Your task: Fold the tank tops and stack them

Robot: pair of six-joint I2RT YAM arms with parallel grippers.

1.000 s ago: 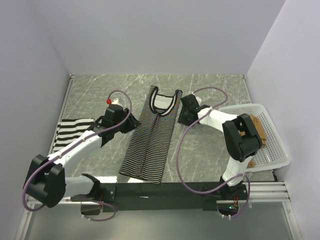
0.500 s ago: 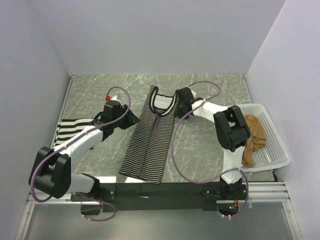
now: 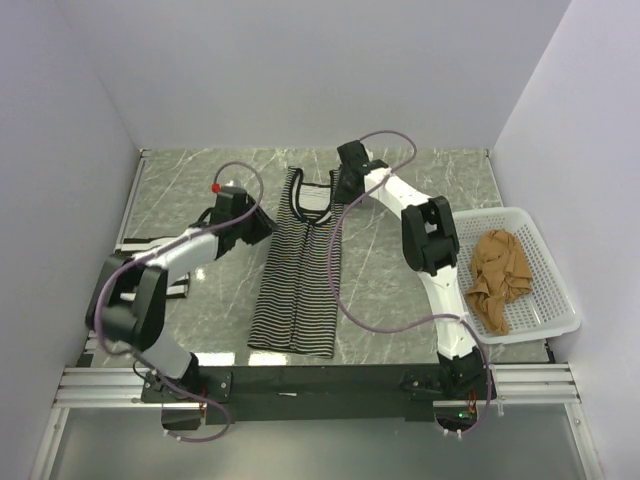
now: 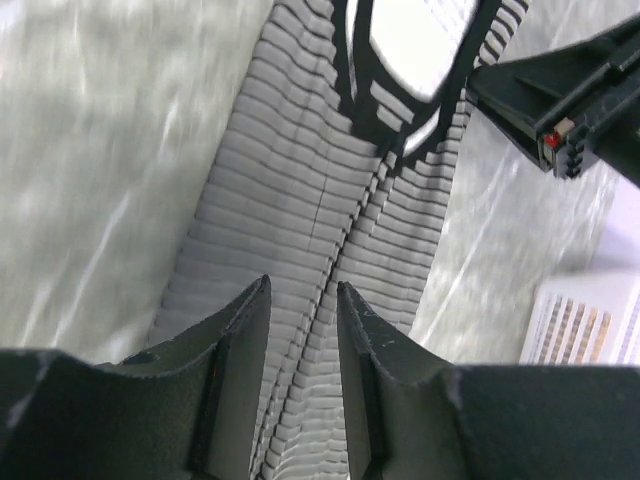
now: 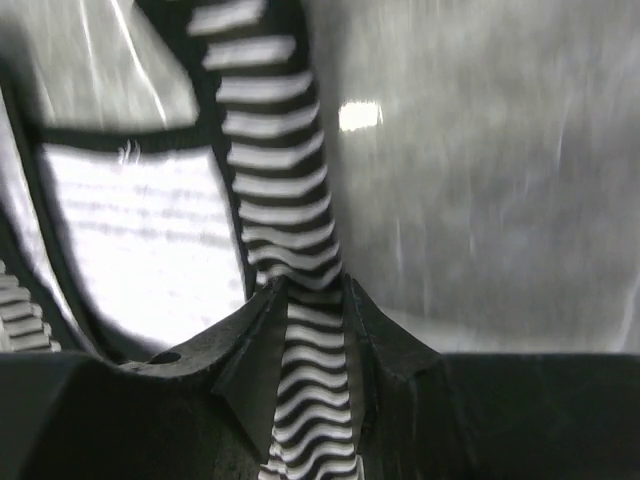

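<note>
The long thin-striped tank top [image 3: 300,270] with black trim lies flat mid-table, neckline at the far end. My right gripper [image 3: 343,185] [image 5: 310,285] is at its right shoulder strap [image 5: 285,170]. That strap runs between the fingers, but the gripper is not shut on it. My left gripper [image 3: 268,222] [image 4: 303,285] hovers open over the top's left side [image 4: 290,210], nothing between its fingers. The bold black-and-white striped top [image 3: 135,246] lies at the left, mostly hidden under the left arm. The tan-brown top [image 3: 497,275] is bunched in the basket.
A white mesh basket [image 3: 560,290] stands at the right edge, also seen in the left wrist view as white mesh [image 4: 590,320]. White walls close off the back and both sides. The arm bases and a black rail run along the near edge.
My right gripper moved to the far end of the table and narrowed around the strap; the thin-striped top shifted away and straightened. The left gripper edged toward the top's left side.
</note>
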